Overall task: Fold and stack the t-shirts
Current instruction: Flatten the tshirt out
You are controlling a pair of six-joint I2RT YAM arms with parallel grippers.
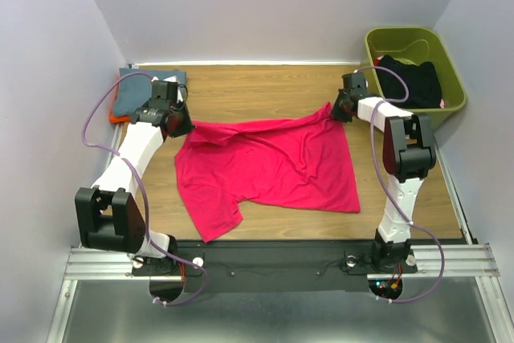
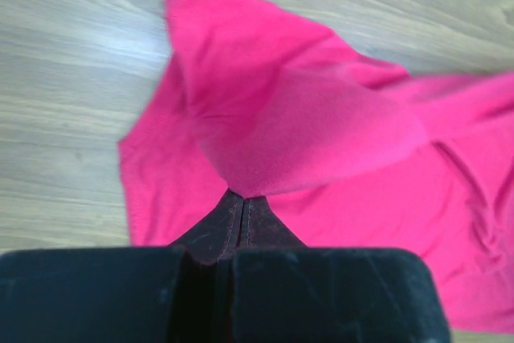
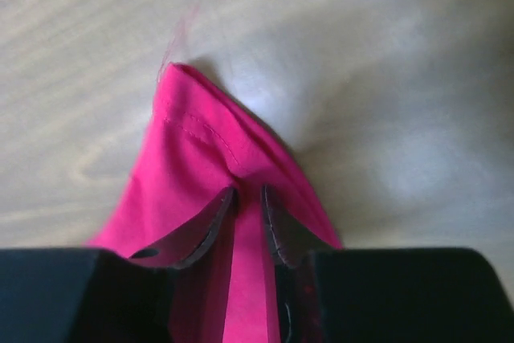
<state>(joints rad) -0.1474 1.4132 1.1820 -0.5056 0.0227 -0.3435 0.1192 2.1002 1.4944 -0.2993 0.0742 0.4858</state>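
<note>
- The left gripper point(image 2: 241, 198) is pressed together on a bunch of the pink shirt point(image 2: 321, 118). The cloth comes out of its tips and drapes away ahead of it.
- The right gripper point(image 3: 247, 192) is part open around a hemmed corner of the same shirt. Cloth runs between its two fingers and peaks just beyond them, above the tabletop point(image 3: 385, 54).
- The shirt's far edge runs from one gripper to the other. The rest lies spread and wrinkled on the tabletop on the near side of both, toward the bases, with a sleeve sticking out nearest the left base.
- No fold shows in the pink shirt yet, so this looks like the start of its fold, or a last straightening before it.
- Just behind the left gripper, in the far corner, a grey shirt point(image 1: 136, 90) lies on an orange shirt point(image 1: 119, 118). They look folded and stacked, so that part seems done.
- Beyond the right gripper, to its outer side, a black garment point(image 1: 414, 78) sits bunched in the bin point(image 1: 454, 98), apparently still to be folded.
- Each arm reaches forward from its base, wrist bent inward so the gripper meets the shirt's far edge. The right arm's elbow stands high beyond the shirt's right edge.
</note>
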